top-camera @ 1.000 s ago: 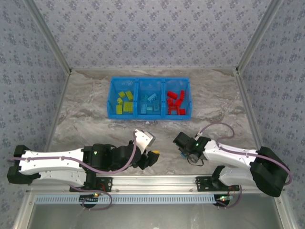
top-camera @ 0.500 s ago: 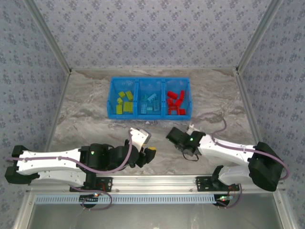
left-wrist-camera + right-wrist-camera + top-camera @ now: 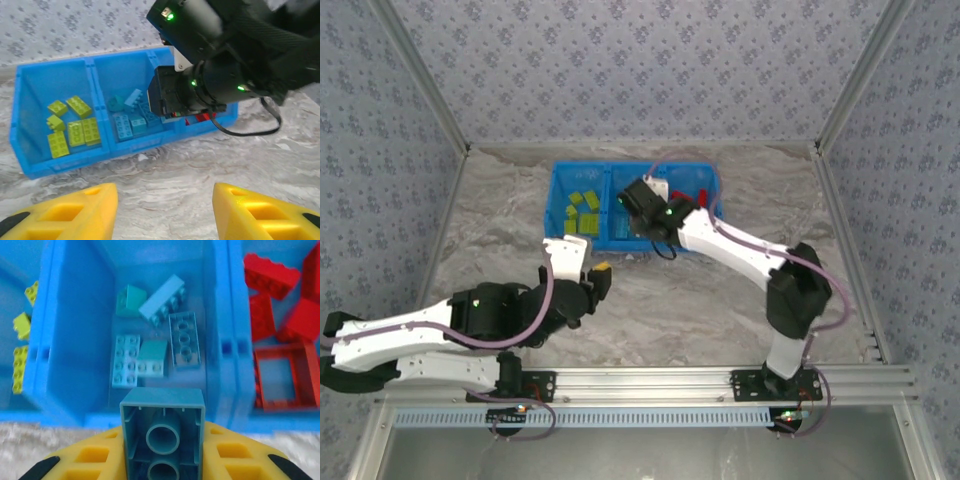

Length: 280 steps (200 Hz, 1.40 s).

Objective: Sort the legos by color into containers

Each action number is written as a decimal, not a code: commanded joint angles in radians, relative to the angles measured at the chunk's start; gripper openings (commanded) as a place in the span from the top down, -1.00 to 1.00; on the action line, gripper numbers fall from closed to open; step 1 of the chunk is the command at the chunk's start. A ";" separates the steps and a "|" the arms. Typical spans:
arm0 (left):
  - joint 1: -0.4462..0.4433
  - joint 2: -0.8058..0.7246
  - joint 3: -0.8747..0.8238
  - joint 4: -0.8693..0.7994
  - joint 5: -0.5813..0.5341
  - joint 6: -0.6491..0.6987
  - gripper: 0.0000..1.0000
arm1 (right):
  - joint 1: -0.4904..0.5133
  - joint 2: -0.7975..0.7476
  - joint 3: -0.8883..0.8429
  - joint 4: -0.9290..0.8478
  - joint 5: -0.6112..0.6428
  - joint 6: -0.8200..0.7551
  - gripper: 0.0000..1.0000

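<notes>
Occlusion first: in the top view the right gripper (image 3: 638,200) hangs over the bin (image 3: 556,205), fingers tucked under its own wrist, so the grip is unreadable there. Right wrist view settles it: yellow fingers clamped on a teal brick (image 3: 162,412), underside toward the camera, two tubes showing, over the middle compartment. Beyond it lie light-blue bricks (image 3: 125,360). Red bricks (image 3: 270,275) and a hollow frame (image 3: 282,350) sit in the right compartment, partly cut off. Yellow-green bricks (image 3: 20,362) are clipped at the left edge. Left wrist view shows the yellow-green bricks whole, but the right arm blocks most of the red compartment. Left gripper (image 3: 165,205) has fingers apart, nothing between them, over bare table (image 3: 165,165) short of the bin.
</notes>
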State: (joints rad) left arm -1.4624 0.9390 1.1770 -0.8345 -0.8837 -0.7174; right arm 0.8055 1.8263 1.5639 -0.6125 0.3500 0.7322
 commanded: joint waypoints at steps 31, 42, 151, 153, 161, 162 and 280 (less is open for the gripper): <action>0.075 0.059 0.046 0.005 0.044 0.039 -0.07 | -0.149 0.253 0.262 0.074 -0.278 -0.147 0.47; 0.085 0.066 0.042 0.016 0.065 0.041 -0.08 | -0.167 0.295 0.302 0.083 -0.312 -0.144 0.47; 0.099 0.104 0.024 0.069 0.127 0.040 -0.08 | -0.260 0.532 0.529 0.075 -0.373 0.101 0.44; 0.099 0.104 0.024 0.069 0.129 0.040 -0.08 | -0.260 0.535 0.529 0.075 -0.371 0.108 0.44; 0.099 0.107 0.024 0.069 0.130 0.038 -0.08 | -0.261 0.541 0.536 0.078 -0.361 0.134 0.44; 0.099 0.107 0.024 0.069 0.130 0.038 -0.08 | -0.260 0.541 0.537 0.077 -0.360 0.138 0.44; 0.100 0.066 -0.015 0.073 0.143 0.012 -0.07 | -0.265 0.575 0.644 0.051 -0.360 0.299 -0.07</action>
State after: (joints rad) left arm -1.3678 1.0309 1.1618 -0.7811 -0.7437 -0.6987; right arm 0.5430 2.4126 2.1712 -0.5190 -0.0338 1.0210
